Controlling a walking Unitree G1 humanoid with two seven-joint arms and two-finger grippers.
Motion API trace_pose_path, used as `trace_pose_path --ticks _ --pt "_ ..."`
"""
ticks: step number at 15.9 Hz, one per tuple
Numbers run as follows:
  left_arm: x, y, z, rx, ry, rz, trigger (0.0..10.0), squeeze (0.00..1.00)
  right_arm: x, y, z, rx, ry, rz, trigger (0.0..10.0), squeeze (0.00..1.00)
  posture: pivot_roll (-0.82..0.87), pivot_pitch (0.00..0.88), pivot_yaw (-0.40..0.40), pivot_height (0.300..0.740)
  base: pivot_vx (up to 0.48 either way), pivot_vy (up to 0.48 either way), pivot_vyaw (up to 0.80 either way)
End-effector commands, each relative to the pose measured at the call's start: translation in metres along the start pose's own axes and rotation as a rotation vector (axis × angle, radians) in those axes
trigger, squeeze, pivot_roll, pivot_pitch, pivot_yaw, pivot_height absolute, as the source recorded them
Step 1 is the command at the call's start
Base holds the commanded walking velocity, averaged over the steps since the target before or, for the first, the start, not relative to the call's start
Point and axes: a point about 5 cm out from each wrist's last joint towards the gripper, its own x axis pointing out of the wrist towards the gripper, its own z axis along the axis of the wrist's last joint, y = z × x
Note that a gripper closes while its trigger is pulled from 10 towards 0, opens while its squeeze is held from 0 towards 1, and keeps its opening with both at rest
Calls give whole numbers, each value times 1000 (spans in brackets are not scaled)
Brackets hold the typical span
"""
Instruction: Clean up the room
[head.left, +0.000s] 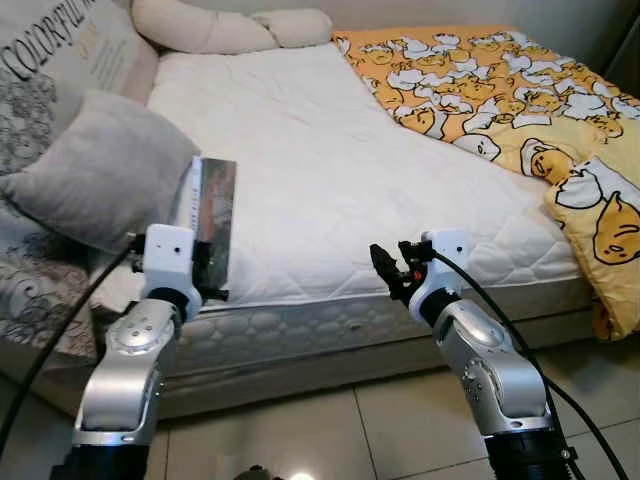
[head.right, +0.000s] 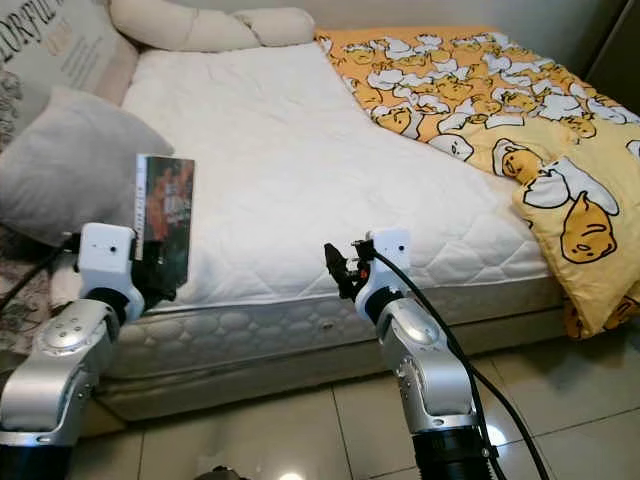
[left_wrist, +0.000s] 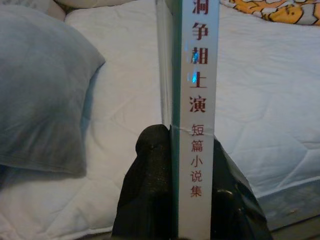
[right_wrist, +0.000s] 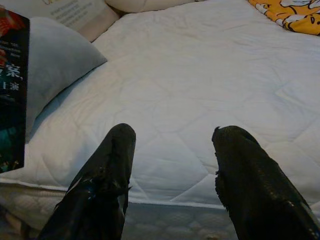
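Observation:
A book with a dark cover and a pale spine stands upright in my left gripper, which is shut on its lower end over the bed's front left edge. In the left wrist view the book's spine with red characters runs between the two black fingers. My right gripper hovers open at the mattress's front edge with nothing between its fingertips. The book's cover appears at the edge of the right wrist view.
A white quilted mattress lies ahead. A grey pillow and printed cushions sit on its left, cream pillows at the head, an orange cartoon blanket on the right. Tiled floor lies below.

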Motion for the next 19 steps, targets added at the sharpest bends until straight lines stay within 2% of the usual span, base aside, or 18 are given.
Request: trace_pose_path --ticks 1,7,10,12,19 --pt "3 -2 14 3 -64 -6 10000 0 0 -4 1 -5 6 -11 10000 0 -85 0 23 740 0 0 0" --pt "7 0 16 2 -67 -3 10000 0 5 0 4 -52 7 14 10000 0 -91 0 31 740 251 0 0" --pt "8 1 17 2 -70 -2 10000 0 6 3 2 -68 17 28 10000 0 -88 0 34 740 333 0 671" --pt "8 1 17 4 -69 1 10000 0 6 2 1 -34 15 7 10000 0 -88 0 34 740 334 0 400" --pt "9 2 16 6 -65 -1 10000 0 6 -1 1 -47 20 9 10000 0 -90 0 38 740 334 0 0"
